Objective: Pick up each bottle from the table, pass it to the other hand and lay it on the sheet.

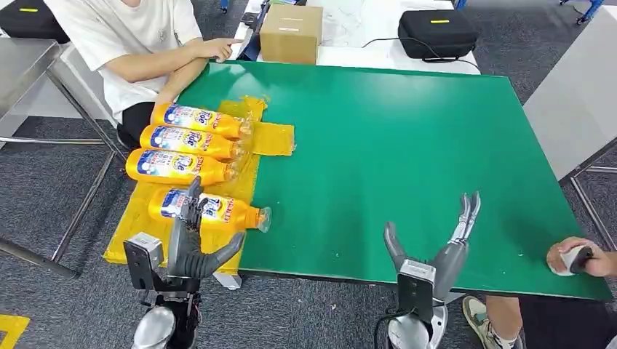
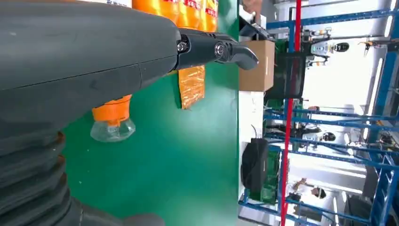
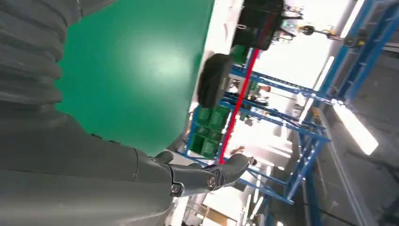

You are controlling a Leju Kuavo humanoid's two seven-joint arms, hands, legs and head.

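Four orange plastic bottles (image 1: pixel 190 153) are lying on the yellow sheet (image 1: pixel 273 137) at the green surface's (image 1: pixel 407 145) left edge.
The left hand (image 1: pixel 190 243) is hovering, fingers apart and empty, over the nearest bottle (image 1: pixel 211 209); its wrist view is catching that bottle's clear cap. The right hand (image 1: pixel 436 243) is spreading empty over open green, near a person's hand (image 1: pixel 578 258).

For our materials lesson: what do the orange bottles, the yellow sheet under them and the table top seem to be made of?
Orange bottles: probably glossy plastic with printed labels; clear caps show.
Yellow sheet: likely thin plastic film, wrinkled and shiny.
Table top: smooth green surface with soft glare; material unclear.
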